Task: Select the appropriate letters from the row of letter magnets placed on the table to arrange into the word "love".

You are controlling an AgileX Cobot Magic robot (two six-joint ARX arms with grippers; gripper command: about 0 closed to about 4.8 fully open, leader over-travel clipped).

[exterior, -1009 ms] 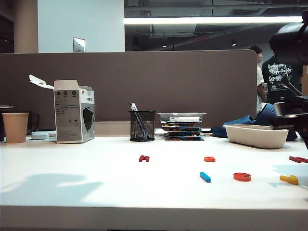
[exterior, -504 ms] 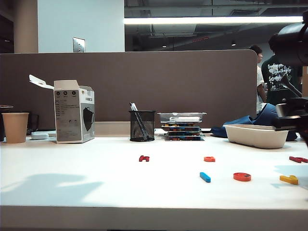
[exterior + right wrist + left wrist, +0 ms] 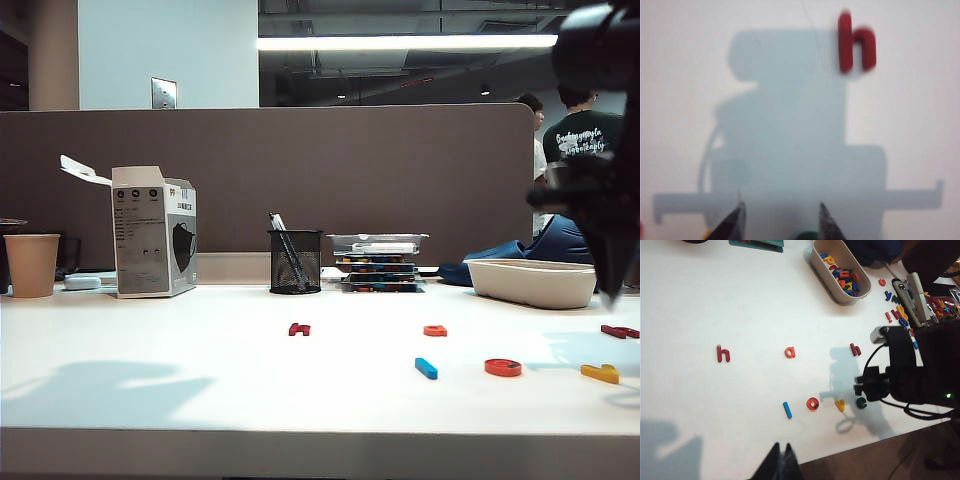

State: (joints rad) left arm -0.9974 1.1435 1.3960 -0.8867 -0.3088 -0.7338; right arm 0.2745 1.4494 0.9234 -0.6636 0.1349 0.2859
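On the white table (image 3: 200, 350) four letters lie in a row near the front: blue l (image 3: 787, 409), orange-red o (image 3: 813, 403), yellow v (image 3: 840, 404) and dark green e (image 3: 861, 402). The exterior view shows l (image 3: 426, 368), o (image 3: 503, 367) and v (image 3: 600, 373); the e is out of that frame. My right gripper (image 3: 781, 212) hangs open just above the e (image 3: 807, 235), nothing between its fingers. My left gripper (image 3: 781, 454) is shut and empty over the table's front edge, well short of the row.
Spare letter magnets lie behind the row: a dark red h (image 3: 723, 353), an orange a (image 3: 790, 352) and a red h (image 3: 855, 349). A white tray (image 3: 840, 292) of letters stands at the back right, with a pen cup (image 3: 295, 262), a box (image 3: 153, 232) and a paper cup (image 3: 32, 264) further left.
In the exterior view the right arm has lifted and swung further into the frame, away from the table surface. The letters in view have not moved.
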